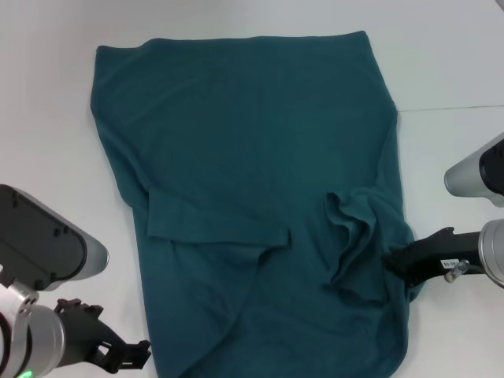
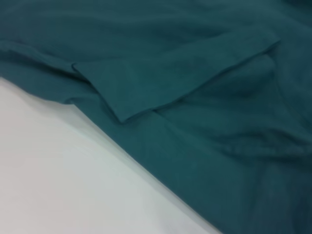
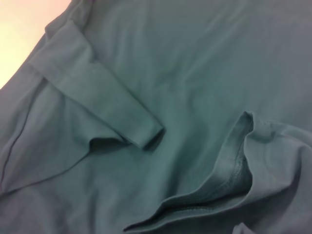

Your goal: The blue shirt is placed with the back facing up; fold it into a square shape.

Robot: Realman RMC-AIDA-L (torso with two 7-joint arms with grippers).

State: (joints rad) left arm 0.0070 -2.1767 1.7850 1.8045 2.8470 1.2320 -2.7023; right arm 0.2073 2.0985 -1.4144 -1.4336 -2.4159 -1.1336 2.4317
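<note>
The blue shirt point(image 1: 252, 157) lies flat on the white tabletop point(image 1: 47, 118), both sleeves folded inward. The right pincer point(image 1: 391, 260) touches the shirt's right edge, likely to tuck that sleeve. The left pincer point(image 1: 130, 356) waits by the near corner. The left is empty, though I cannot tell whether it is open; I cannot tell the right's grip.

The blue shirt point(image 1: 252, 157) is being shown as soft, matt knitted cloth, creased, with stitched hems. The table point(image 1: 441, 63) is being seen as a smooth, matt white surface. The right gripper point(image 1: 391, 260) and left gripper point(image 1: 142, 353) are being presented in matt black plastic, behind silvery metallic wrists.
</note>
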